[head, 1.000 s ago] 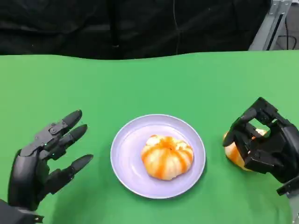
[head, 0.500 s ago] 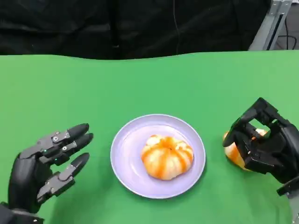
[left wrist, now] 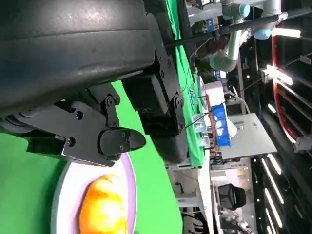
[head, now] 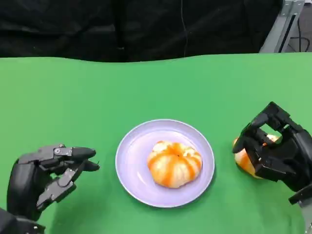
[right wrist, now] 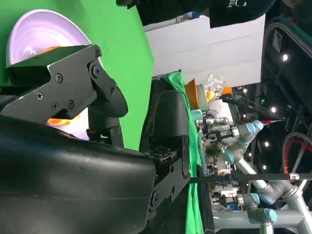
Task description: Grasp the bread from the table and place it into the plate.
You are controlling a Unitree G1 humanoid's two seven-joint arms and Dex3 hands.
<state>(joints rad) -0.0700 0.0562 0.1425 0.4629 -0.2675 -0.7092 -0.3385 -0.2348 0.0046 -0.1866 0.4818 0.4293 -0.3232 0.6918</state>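
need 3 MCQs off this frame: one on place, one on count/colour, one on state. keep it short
1. Where is the plate?
A. between the two hands
B. at the table's far edge
C. under the right hand

2. How many pieces of bread show in the head view?
A. one
B. two
C. three

3. What is the right hand doing?
A. hanging spread over the plate
B. lying flat on the cloth
C. hovering above a bread

Answers:
1 A: the plate lies mid-table, with the left hand on one side and the right hand on the other.
2 B: one bread lies on the plate, and a second bread shows under the right hand's fingers.
3 C: its fingers curl empty above the second bread on the green table.
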